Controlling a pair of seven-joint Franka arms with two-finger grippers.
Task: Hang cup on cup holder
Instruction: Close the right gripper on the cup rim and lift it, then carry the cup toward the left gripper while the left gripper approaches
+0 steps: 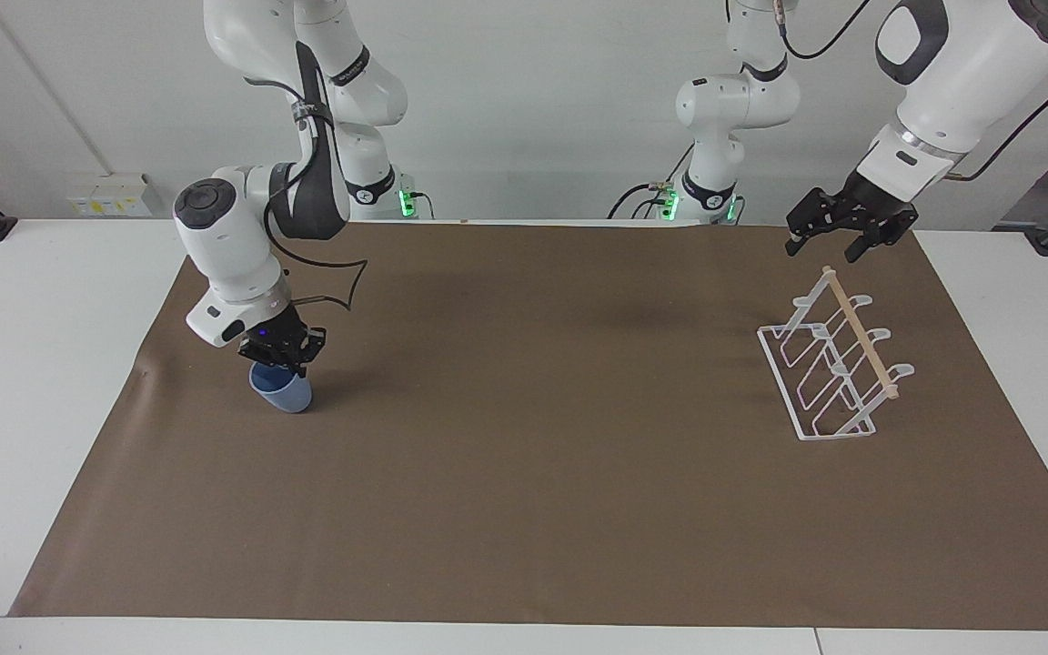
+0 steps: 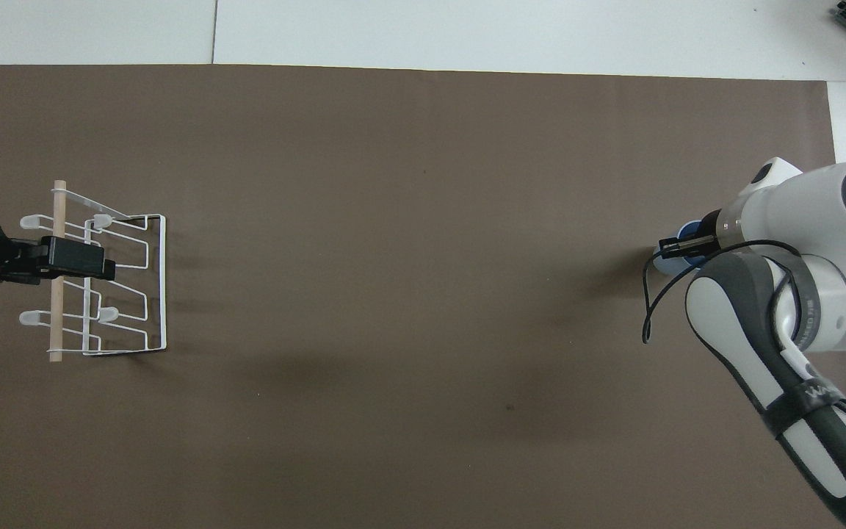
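Now right pincer clamped on cup.

White cup holder sitting on the brown mat at the left arm's end, left hand over it. Blue cup tucked under the right hand.

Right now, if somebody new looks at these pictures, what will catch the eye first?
First, the light blue cup, tilted in the shut right gripper at the right arm's end of the brown mat. Next, the white wire cup holder with its wooden rod, at the left arm's end, no cup hanging on it. The left gripper hangs over it, jaws open.
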